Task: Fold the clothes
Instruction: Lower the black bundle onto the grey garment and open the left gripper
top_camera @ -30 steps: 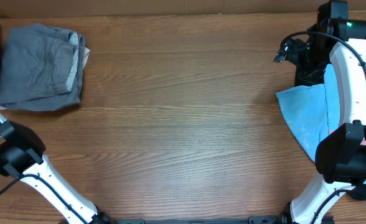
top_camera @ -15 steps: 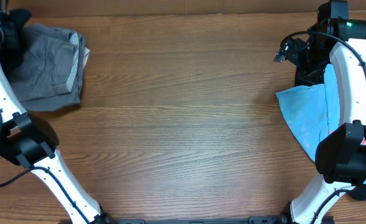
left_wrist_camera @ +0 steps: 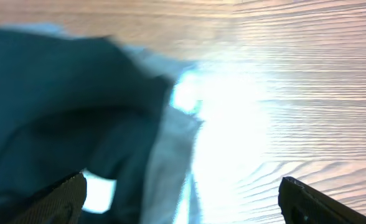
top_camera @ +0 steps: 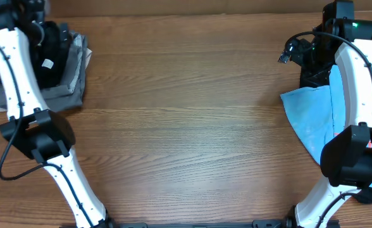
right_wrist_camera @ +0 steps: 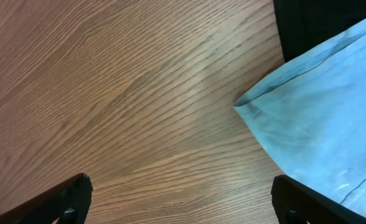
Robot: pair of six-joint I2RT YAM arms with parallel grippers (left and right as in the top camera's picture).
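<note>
Left hand, right hand spread | 2 black garments, 1 grey, 1 blue

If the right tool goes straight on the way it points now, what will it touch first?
Probably the bare wooden table, just beside the corner of the light-blue tee. The right tool stands open and nothing lies between, though depth is unclear.

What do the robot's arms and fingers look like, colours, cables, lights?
Both are glossy white tubular links joined by bulky rounded black joints. The left arm has a thin black cable looping beside its lower joint; the right arm has one running along its link, plus a small green light near the top. The left fingertips and right fingertips are dark and blocky.
</note>
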